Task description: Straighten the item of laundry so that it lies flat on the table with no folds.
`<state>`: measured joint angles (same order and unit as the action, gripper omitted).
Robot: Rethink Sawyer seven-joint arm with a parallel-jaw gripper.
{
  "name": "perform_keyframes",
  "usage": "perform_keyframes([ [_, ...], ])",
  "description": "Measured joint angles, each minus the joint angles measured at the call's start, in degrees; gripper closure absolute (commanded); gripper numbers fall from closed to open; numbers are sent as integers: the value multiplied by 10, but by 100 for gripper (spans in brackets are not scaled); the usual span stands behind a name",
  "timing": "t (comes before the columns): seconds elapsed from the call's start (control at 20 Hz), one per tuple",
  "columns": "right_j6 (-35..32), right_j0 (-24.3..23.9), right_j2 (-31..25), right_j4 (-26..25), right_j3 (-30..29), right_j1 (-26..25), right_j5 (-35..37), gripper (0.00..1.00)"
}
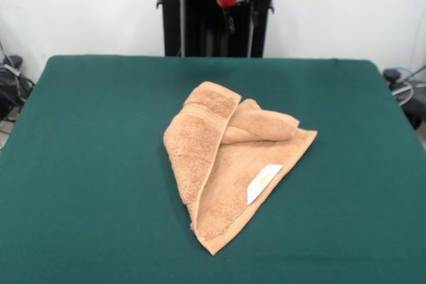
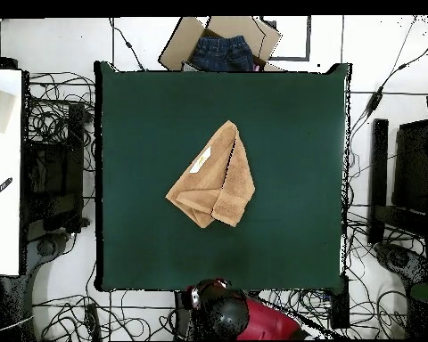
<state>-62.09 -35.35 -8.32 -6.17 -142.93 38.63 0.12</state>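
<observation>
The tan terry towel (image 1: 226, 157) lies crumpled near the middle of the dark green table (image 1: 86, 164). Its left side is folded over itself and its far right corner is rolled inward. A white label (image 1: 263, 183) shows on its right part. In the overhead view the towel (image 2: 213, 178) sits at the centre of the table (image 2: 289, 116), with the label (image 2: 200, 161) on its upper left. My gripper (image 1: 241, 21) hangs open and empty at the top edge, drawn back beyond the table's far side, well clear of the towel. The arm's head (image 2: 222, 312) sits off the table's bottom edge.
A cardboard box holding denim (image 2: 222, 49) stands past the table's edge opposite the robot. Cables (image 2: 53, 116) cover the floor around the table. A white surface (image 2: 4, 169) stands at the left, dark equipment (image 2: 414, 169) at the right.
</observation>
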Motion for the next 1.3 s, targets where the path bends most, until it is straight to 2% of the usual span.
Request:
perform_keyframes([
  [0.2, 0, -2, 0, -1, -19, 10, -15, 0],
  [1.3, 0, -5, 0, -4, -25, 22, -32, 0],
])
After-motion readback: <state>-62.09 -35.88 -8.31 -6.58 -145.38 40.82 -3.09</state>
